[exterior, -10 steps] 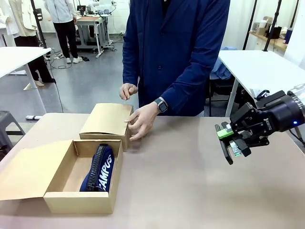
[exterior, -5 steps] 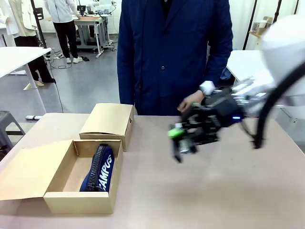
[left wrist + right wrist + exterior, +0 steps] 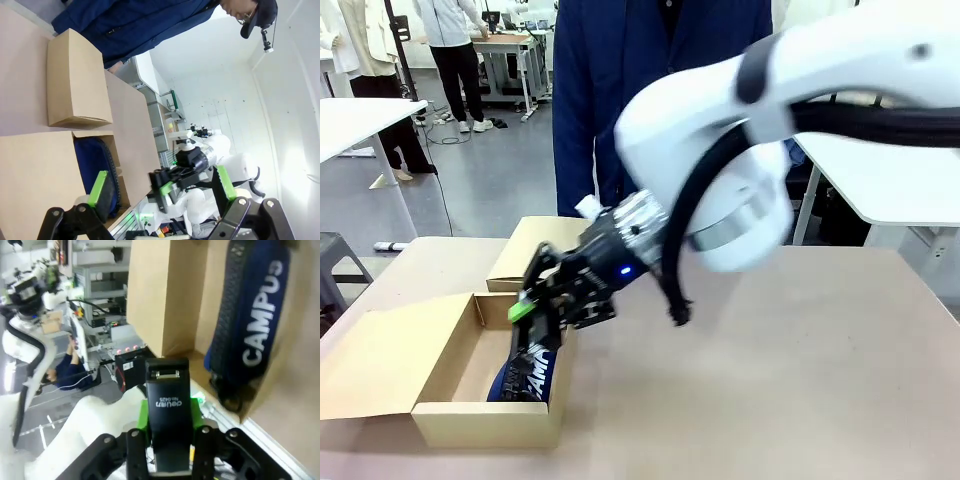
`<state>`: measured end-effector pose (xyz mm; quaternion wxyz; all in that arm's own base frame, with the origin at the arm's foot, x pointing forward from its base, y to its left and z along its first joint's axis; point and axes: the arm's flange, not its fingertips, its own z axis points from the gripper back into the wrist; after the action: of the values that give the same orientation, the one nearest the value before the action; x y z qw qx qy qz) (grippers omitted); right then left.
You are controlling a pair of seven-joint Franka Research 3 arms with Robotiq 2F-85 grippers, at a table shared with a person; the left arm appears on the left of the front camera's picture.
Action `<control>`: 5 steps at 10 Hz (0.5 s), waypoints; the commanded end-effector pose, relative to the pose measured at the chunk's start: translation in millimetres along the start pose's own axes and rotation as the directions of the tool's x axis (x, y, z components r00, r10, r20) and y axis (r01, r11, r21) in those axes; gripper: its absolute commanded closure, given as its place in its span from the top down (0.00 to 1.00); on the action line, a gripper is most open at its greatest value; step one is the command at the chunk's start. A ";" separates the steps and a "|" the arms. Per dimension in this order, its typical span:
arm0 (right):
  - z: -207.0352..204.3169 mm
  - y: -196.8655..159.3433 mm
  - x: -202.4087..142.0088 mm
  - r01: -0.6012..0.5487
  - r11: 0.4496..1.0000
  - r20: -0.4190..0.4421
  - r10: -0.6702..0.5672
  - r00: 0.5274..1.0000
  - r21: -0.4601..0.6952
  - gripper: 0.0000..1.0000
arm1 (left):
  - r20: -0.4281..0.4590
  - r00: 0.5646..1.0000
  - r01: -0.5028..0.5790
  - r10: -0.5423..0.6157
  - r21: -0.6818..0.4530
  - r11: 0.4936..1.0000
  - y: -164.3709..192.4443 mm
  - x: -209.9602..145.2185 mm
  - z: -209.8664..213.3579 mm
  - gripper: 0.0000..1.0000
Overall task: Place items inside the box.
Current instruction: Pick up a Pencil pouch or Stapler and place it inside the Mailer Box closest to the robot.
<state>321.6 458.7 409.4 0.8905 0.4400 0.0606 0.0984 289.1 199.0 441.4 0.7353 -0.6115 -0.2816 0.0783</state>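
— Right gripper [image 3: 534,325]: state?
— Pinching the small black stapler [image 3: 168,405], which is clamped from both long sides.
— Stapler orientation?
— Its long axis runs in line with the gripper. One end sits back between the jaws, toward the wrist. The other end projects forward toward the open cardboard box [image 3: 485,425]. The top face, with white print, faces the wrist camera.
— Stapler position?
— In the front view, the gripper tilts downward toward the robot's left. It hangs at the box's right wall, over the navy zip pouch [image 3: 527,378]. Contact with the pouch cannot be determined.
— Pouch position?
— Inside the box, along the right wall. Its long axis runs from the near side to the far side, and the "CAMPUS" lettering reads along that length.
— Left gripper [image 3: 161,185]?
— Jaws spread, with nothing between them.
— Surroundings?
— A closed cardboard box [image 3: 545,250] stands just behind the open one. A person [image 3: 610,100] in a navy coat stands at the table's far edge.
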 end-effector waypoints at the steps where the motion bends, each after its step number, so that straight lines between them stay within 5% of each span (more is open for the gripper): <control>1: 10.5 4.6 18.9 -0.063 0.998 0.079 0.063 0.995 -0.002 0.37 | 0.012 1.000 0.020 -0.020 -0.019 1.000 -1.5 -0.9 0.0 1.00; 2: 0.0 0.0 0.0 0.000 1.000 0.000 0.000 1.000 0.000 0.37 | 0.012 1.000 0.020 -0.020 -0.019 1.000 -1.5 -0.9 0.0 1.00; 5: -10.0 -3.3 12.1 -0.015 1.000 0.013 0.015 1.000 -0.013 0.37 | 0.012 1.000 0.020 -0.020 -0.019 1.000 -1.5 -0.9 0.0 1.00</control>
<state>330.1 465.0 403.3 0.8924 0.4356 0.0543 0.1042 289.0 199.0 441.6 0.7353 -0.6114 -0.2819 0.0781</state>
